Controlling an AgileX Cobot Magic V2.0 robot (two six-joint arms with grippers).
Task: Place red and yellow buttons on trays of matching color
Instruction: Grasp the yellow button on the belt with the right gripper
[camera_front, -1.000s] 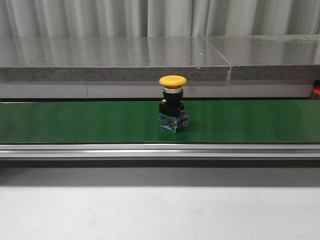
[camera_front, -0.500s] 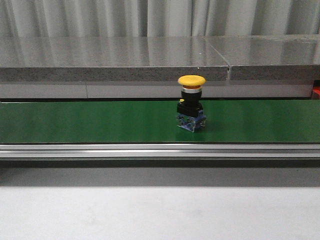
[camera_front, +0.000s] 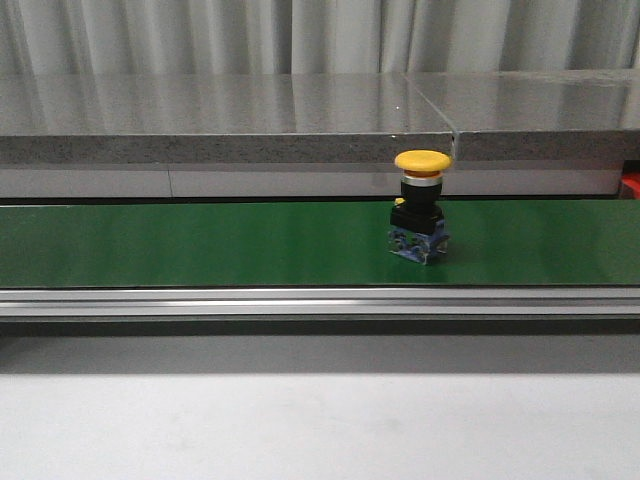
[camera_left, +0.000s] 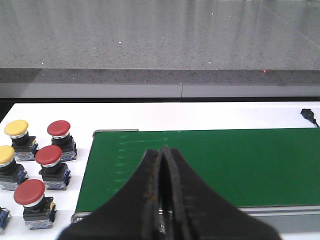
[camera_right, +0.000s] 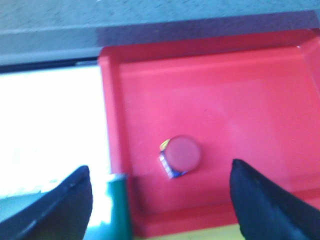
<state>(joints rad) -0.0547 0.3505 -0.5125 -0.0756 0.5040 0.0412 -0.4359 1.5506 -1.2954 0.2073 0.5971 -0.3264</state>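
Beside the green belt (camera_left: 200, 165), 2 yellow buttons (camera_left: 16, 129) and 3 red buttons (camera_left: 59, 129) stand on the white table (camera_left: 45, 112), where the left gripper (camera_left: 163, 192) hangs with its fingers pressed together, holding nothing. On the belt a yellow button (camera_front: 422, 205) stands upright, right of centre. The right gripper (camera_right: 160, 200), fingers spread wide, hovers over the red tray (camera_right: 240, 100) holding 1 red button (camera_right: 182, 155)

On the green belt (camera_front: 200, 245) only the yellow button (camera_front: 421, 215) stands upright, right of the belt's middle; the belt is bare on both sides of it and open above. Behind the belt a grey ledge (camera_front: 230, 120) rises as a wall. In the red tray (camera_right: 240, 115) one red button (camera_right: 181, 156) sits near the middle, with bare floor around it inside the raised rim.
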